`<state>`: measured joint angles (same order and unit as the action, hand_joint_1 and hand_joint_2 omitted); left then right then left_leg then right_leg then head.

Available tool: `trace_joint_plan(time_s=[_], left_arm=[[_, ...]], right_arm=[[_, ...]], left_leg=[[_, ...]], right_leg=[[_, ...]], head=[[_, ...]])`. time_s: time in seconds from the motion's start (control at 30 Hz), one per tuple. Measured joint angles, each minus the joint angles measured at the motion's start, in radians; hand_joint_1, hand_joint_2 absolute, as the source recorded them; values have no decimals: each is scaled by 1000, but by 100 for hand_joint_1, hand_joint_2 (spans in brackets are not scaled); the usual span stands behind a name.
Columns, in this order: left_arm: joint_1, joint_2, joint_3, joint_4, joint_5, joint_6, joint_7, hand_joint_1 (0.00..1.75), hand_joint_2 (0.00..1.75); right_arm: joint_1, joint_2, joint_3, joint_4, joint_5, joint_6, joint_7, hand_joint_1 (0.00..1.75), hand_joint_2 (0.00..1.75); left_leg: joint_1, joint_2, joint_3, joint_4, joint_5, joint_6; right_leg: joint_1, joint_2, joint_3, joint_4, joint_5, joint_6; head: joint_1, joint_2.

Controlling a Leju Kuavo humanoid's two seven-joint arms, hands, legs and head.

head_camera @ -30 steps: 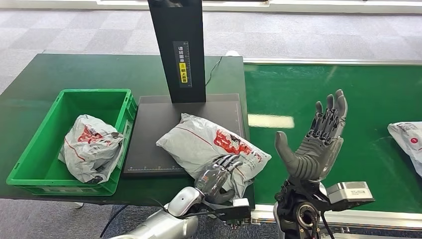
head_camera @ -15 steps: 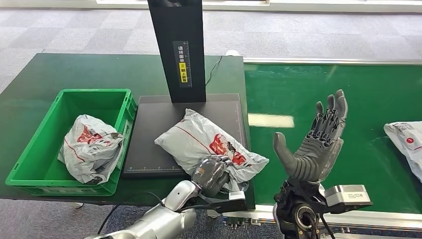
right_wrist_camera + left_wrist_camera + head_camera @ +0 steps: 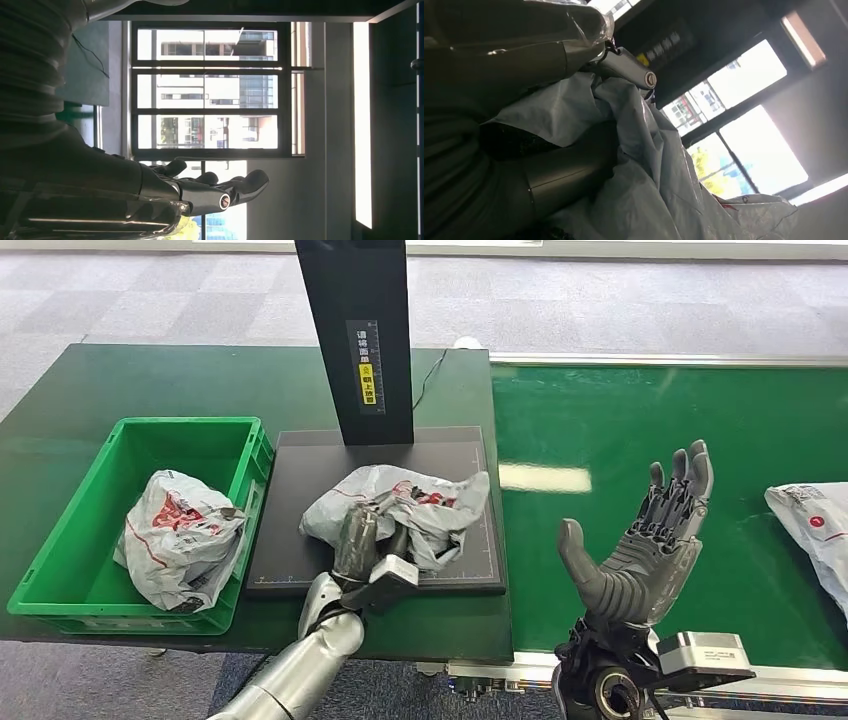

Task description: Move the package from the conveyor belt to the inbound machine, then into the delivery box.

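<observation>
The package (image 3: pixel 420 502) you are moving hangs crumpled above the black scanner plate (image 3: pixel 300 470), gripped by your left hand (image 3: pixel 362 535). Left of it, a green box (image 3: pixel 60 540) on the tabletop (image 3: pixel 150 380) holds another bag (image 3: pixel 180 535). Your right hand (image 3: pixel 645 550) is raised, released and holding nothing, over the green belt (image 3: pixel 620 420), where a third bag (image 3: pixel 815 530) lies.

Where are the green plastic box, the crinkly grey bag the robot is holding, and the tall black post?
green plastic box (image 3: pixel 80 525), head view, its left wall.
crinkly grey plastic bag (image 3: pixel 435 510), head view, its crumpled top right of the fingers.
tall black post (image 3: pixel 355 300), head view, its plain front face.
</observation>
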<state>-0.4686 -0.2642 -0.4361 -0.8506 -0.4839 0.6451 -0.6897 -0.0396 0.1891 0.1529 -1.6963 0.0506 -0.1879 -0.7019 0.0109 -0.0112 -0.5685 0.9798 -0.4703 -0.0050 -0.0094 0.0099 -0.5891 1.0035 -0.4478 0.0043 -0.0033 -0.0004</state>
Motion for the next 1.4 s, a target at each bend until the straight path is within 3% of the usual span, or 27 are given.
trace_joint_plan(time_s=[0.23, 0.43, 1.4], left_arm=[[115, 90, 61, -458, 343, -98, -7, 175, 175], [150, 130, 79, -646, 372, -114, -8, 175, 175], [174, 167, 99, -778, 439, -153, -8, 175, 175]], right_arm=[[31, -16, -3, -20, -7, -20, 0, 0, 175], [35, -23, -3, -25, -9, -20, 0, 0, 175], [36, -27, -4, -28, -14, -18, 0, 0, 175]], left_leg=[[0, 0, -3, 0, 0, 0], [0, 0, -4, 0, 0, 0], [0, 0, -4, 0, 0, 0]], right_leg=[[0, 0, -4, 0, -1, 0], [0, 0, -3, 0, -1, 1], [0, 0, -4, 0, -1, 1]], head=[[0, 0], [0, 0], [0, 0]])
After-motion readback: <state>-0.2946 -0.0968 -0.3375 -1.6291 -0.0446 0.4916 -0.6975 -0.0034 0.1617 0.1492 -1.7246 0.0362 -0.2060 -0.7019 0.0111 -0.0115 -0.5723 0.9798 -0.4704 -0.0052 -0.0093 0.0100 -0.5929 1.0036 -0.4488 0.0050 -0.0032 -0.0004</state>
